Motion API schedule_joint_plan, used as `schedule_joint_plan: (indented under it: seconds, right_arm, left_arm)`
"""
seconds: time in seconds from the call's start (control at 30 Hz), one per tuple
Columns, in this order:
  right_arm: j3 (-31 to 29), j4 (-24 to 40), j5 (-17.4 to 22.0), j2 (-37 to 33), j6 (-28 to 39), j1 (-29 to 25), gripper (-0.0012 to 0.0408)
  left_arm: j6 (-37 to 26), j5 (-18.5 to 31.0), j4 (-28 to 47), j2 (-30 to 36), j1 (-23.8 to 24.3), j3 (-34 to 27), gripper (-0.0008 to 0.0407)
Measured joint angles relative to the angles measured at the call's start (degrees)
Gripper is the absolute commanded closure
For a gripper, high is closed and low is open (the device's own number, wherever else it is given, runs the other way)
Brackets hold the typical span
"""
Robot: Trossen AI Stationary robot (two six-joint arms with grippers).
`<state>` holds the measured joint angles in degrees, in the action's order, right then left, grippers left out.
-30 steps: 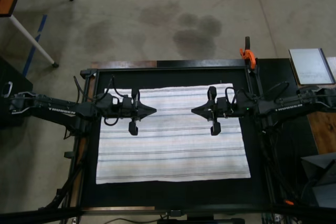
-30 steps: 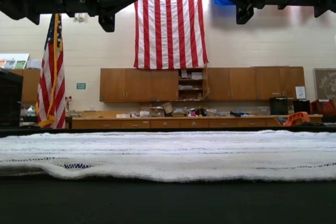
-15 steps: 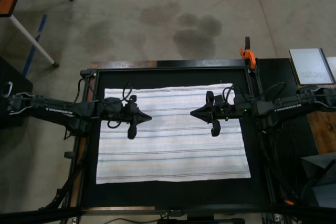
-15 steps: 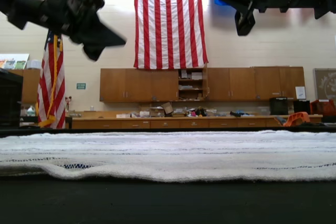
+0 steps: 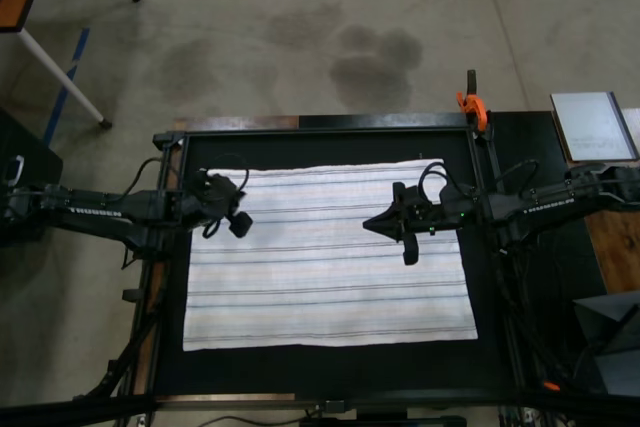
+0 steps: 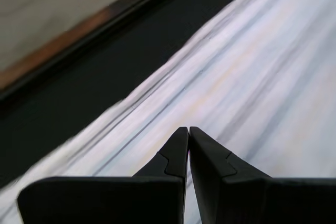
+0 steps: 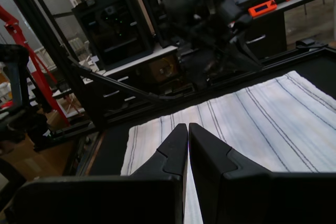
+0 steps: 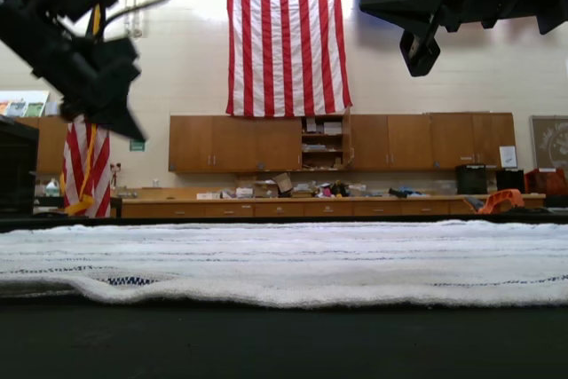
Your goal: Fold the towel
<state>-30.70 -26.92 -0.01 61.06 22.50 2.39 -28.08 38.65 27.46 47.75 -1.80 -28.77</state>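
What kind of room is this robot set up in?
Probably a school workshop or classroom lab: a big American flag hangs on a block wall above wooden cabinets, and the right wrist view shows what look like 3D printers nearby.

**Two black arms, black tapered fingers**

Both arms are matte black throughout. In the top view the left arm [image 5: 100,209] is a long slim link with white lettering along its side, too small to read; the right arm [image 5: 545,202] carries the same white marking. Thin black cables loop above each wrist. The left gripper [image 6: 188,135] ends in two flat, black, wedge-shaped fingers with a stepped notch near the tips, set on a broad black block. The right gripper [image 7: 187,131] has the same black wedge fingers and notches. A small green light shows on the right wrist.
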Motion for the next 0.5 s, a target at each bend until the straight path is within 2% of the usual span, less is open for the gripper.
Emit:
schedule_joint_plan:
  seconds: [0.13,0.27,0.5]
  right_arm:
    - [0.00,0.00,0.00,0.00,0.00,0.00,0.0396]
    - [0.00,-0.04,0.00,0.02,-0.04,-0.02,0.0396]
    - [0.00,-0.07,0.00,0.02,-0.11,-0.04,0.0396]
  left_arm:
    - [-8.74,3.30,7.41,0.66,-2.97,0.55,0.0399]
    - [-14.12,3.26,8.28,0.83,-7.19,2.75,0.0395]
    - [-17.42,1.90,7.65,0.85,-15.74,7.43,0.0343]
